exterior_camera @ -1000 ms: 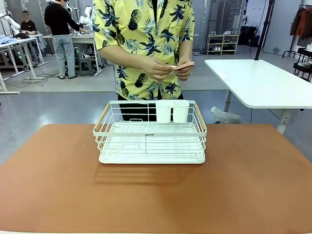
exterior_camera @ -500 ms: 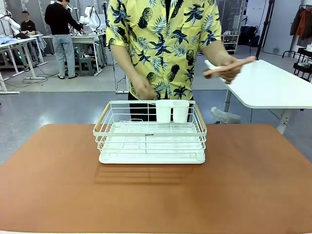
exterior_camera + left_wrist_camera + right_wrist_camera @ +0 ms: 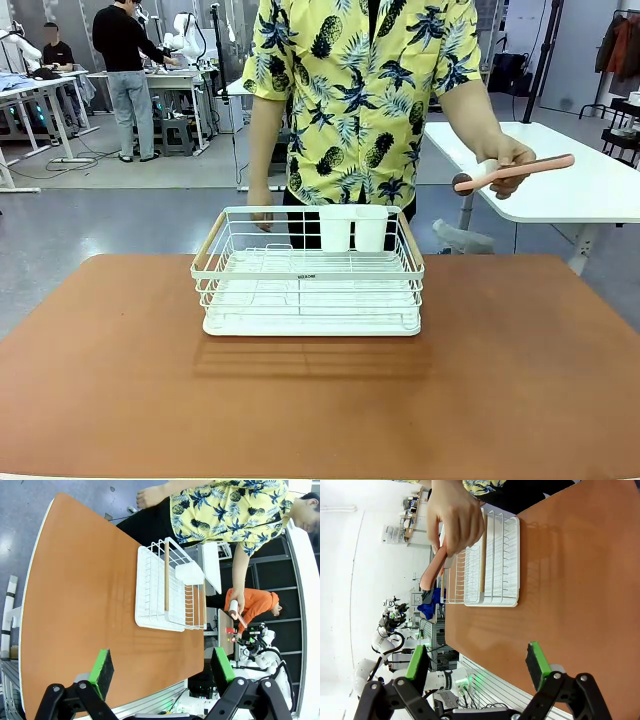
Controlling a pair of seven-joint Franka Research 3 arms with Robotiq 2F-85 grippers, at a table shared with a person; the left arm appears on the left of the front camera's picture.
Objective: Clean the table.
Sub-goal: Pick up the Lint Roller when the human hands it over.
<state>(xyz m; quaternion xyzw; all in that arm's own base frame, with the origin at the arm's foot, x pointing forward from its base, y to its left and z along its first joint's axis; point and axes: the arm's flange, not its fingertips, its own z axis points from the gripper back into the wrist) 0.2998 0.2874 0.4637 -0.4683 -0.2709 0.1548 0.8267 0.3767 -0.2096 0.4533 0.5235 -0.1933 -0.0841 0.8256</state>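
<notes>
Left hand and right hand are both seen spread wide, with nothing between the green pads, poised over the near part of the desk. The reddish-brown desk is spread across the foreground. A white wire rack is set at its middle toward the far side, and two white cups are seen at the rack's far rail. A pink long-handled tool is held out at the far right by the person's hand. Should a handover be intended, the slim handle could be pinched off-centre and dropped, or the person's fingers caught. The rack could also be knocked by a careless reach across.
</notes>
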